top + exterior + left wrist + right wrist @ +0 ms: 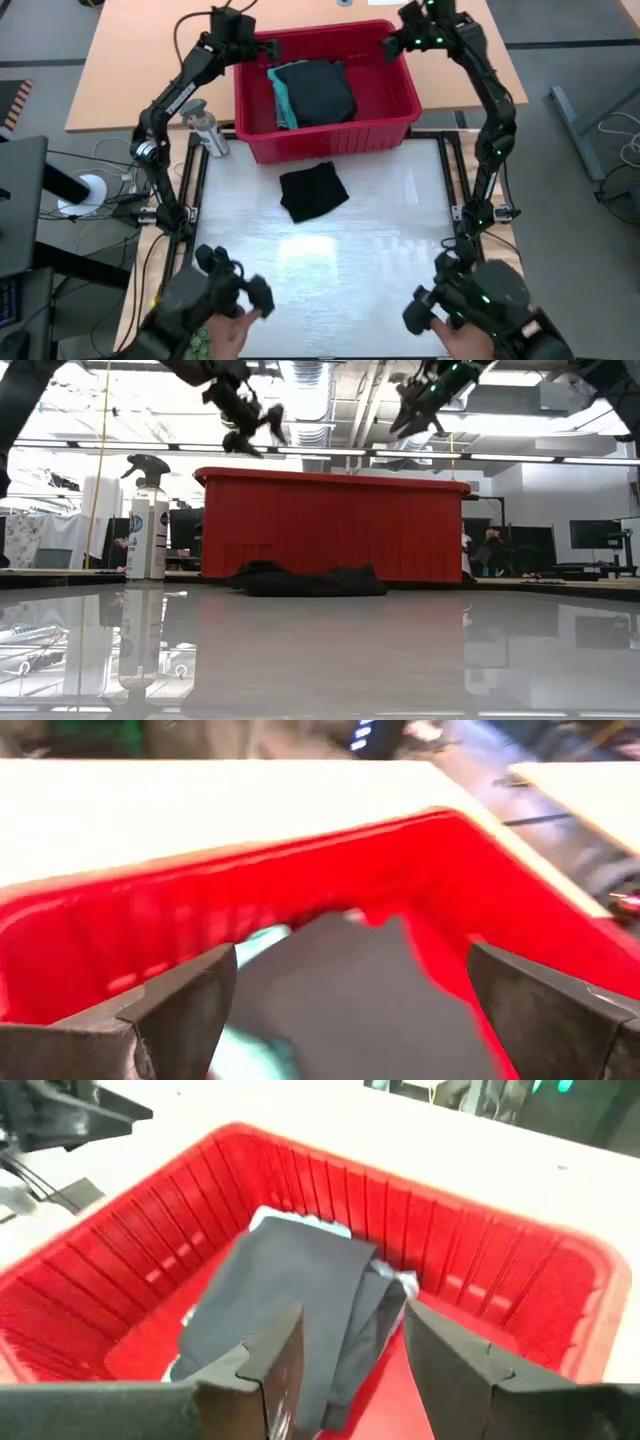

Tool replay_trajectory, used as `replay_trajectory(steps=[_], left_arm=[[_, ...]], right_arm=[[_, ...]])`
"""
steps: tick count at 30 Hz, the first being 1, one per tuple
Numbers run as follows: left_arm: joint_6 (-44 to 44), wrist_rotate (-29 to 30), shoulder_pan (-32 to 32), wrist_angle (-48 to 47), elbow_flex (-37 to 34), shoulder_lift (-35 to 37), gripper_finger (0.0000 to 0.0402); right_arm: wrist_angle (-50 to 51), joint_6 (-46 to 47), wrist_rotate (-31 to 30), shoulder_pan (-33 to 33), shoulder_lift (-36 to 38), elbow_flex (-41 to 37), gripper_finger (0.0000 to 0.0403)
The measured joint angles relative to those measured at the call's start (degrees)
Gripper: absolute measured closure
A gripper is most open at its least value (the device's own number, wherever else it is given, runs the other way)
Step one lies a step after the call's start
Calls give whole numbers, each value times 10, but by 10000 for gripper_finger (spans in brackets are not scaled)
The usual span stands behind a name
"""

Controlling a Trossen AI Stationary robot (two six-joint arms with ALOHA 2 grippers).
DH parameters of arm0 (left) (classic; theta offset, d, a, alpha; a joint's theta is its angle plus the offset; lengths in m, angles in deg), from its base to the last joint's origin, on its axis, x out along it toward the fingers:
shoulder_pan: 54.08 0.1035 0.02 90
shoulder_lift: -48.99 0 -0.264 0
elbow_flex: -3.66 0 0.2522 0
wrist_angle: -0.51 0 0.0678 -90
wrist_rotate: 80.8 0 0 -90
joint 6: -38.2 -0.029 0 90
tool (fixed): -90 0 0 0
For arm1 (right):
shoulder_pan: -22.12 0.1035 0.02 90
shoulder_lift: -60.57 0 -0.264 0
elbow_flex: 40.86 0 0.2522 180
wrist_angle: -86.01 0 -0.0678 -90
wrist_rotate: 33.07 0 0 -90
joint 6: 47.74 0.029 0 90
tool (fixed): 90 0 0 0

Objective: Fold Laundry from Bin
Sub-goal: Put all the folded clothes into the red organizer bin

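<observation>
Nearest on the glossy white table top (pixel 360 250), a small folded black cloth garment (pixel 313 191) is seen lying flat, just in front of the bin's near wall and apart from both arms.

Behind it stands the red rectangular plastic bin with tall ribbed sides (pixel 330 135). Inside, a dark charcoal folded garment (pixel 318 90) is laid on top of a bright turquoise one (pixel 281 97), of which only an edge shows on the left arm's side. The pile's long axis runs from the bin's near wall to its far wall.

Above the bin's far left corner the left gripper (pixel 262 47) is held, its fingers spread wide and empty. Above the far right corner the right gripper (pixel 397 45) is poised, its fingers parted less widely, also empty. The pile lies below and between the two, slightly nearer the left gripper; a downward reach is judged to come next.

A grey spray bottle (pixel 207 128) stands outside the bin's left wall.
</observation>
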Motion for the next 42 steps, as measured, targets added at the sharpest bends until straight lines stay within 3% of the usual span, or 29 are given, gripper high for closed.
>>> replay_trajectory(steps=[5, 9, 11, 16, 20, 25, 30, 34, 40, 42], left_arm=[[-22, -77, -40, -7, 0, 53, 19], [-25, -162, -83, -33, 0, 104, 19], [-31, -175, -110, -70, 0, 132, 19], [-77, -113, -195, -252, 0, 186, 19], [-48, -32, -268, -367, 0, 207, 19], [38, 60, -356, -394, -36, 250, 19], [141, 118, -408, -407, -124, 345, 19], [213, 164, -446, -346, -238, 456, 19], [308, 187, -474, -176, -466, 610, 19], [358, 181, -474, -128, -538, 651, 19]], right_arm=[[13, -1, 7, 3, 45, 0, 207], [46, 16, 47, 9, 89, 0, 207], [80, 18, 63, 17, 107, 1, 207], [203, 9, 68, 48, 131, 1, 207], [299, 22, 70, 89, 126, 0, 207], [329, 38, 40, 157, 123, -47, 207], [331, 42, 38, 214, 128, -107, 207], [281, 46, 27, 232, 162, -182, 207], [124, 100, 30, 181, 254, -367, 207], [81, 122, 57, 150, 288, -434, 207]])
